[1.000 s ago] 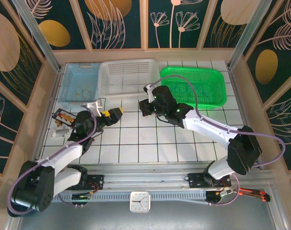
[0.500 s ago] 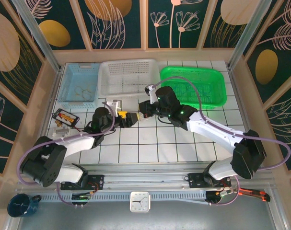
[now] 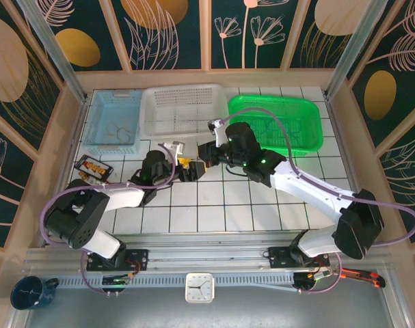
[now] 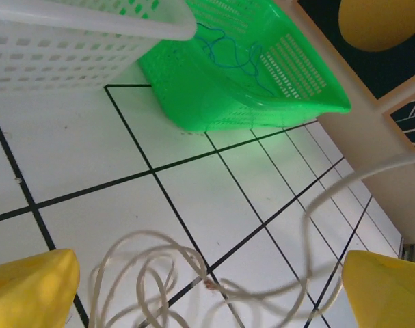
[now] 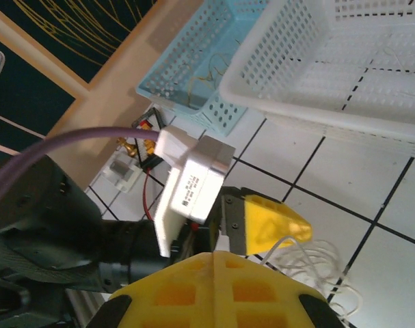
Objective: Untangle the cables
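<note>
The cables [image 4: 159, 270] are thin pale wires in loose loops hanging above the white tiles. In the left wrist view they lie between the two yellow fingertips [image 4: 33, 290] of my left gripper [image 4: 207, 294], which stands open around them. One strand [image 4: 313, 205] rises from the tangle up to the right. In the right wrist view that strand [image 5: 289, 242] runs up to my right gripper [image 5: 214, 258], whose yellow fingers are shut on it. From above, my left gripper [image 3: 189, 169] and right gripper [image 3: 206, 154] nearly meet at the table's middle, and they hide most of the tangle.
Along the back stand a blue basket [image 3: 98, 123] with some wire in it, a white basket [image 3: 183, 96] and a green basket [image 3: 310, 116] holding a blue cable [image 4: 228, 48]. A small black tray [image 3: 92, 166] lies at the left. A dark mug [image 3: 29, 290] sits below the rail.
My left gripper has travelled right across the tiles, staying open, and now straddles the tangle under the right gripper. The right gripper has stayed shut and barely moved.
</note>
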Available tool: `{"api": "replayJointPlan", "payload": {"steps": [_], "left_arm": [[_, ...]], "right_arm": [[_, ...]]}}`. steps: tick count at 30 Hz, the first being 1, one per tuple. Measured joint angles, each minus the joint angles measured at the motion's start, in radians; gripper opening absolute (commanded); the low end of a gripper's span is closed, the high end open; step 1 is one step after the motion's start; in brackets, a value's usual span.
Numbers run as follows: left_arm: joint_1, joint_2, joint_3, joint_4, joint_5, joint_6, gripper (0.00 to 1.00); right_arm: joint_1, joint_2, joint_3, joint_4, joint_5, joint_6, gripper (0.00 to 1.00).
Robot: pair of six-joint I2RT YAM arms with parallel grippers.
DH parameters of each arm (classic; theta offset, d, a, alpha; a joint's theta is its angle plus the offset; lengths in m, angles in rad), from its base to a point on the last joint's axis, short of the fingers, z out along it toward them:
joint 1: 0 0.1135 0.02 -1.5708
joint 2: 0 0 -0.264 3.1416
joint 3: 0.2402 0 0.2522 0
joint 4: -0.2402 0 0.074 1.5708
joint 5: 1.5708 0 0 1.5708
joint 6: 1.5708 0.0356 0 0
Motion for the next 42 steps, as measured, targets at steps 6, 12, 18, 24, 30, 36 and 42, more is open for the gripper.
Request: {"api": "replayJointPlan", "payload": {"steps": [6,12,18,24,30,36,42], "left_arm": [[0.000,0.025,-0.017,0.043,0.009,-0.013,0.98],[0.000,0.038,-0.018,0.072,0.021,-0.016,0.99],[-0.006,0.081,-0.018,0.107,0.038,-0.031,0.98],[-0.017,0.117,-0.019,0.128,0.040,-0.047,0.89],[-0.022,0.155,-0.019,0.139,0.048,-0.053,0.73],[-0.024,0.171,-0.032,0.165,0.056,-0.058,0.55],[-0.024,0.170,-0.066,0.216,0.055,-0.068,0.64]], "right_arm": [[0.000,-0.008,0.000,0.008,-0.005,0.007,0.00],[0.000,-0.010,0.000,0.008,-0.005,0.008,0.00],[0.000,-0.034,0.000,0.015,-0.006,0.018,0.00],[0.000,-0.048,0.004,0.034,-0.032,0.038,0.00],[0.000,-0.075,0.043,0.060,-0.059,0.056,0.00],[-0.008,-0.098,0.103,0.101,-0.096,0.078,0.00],[-0.023,-0.101,0.144,0.132,-0.114,0.086,0.00]]}}
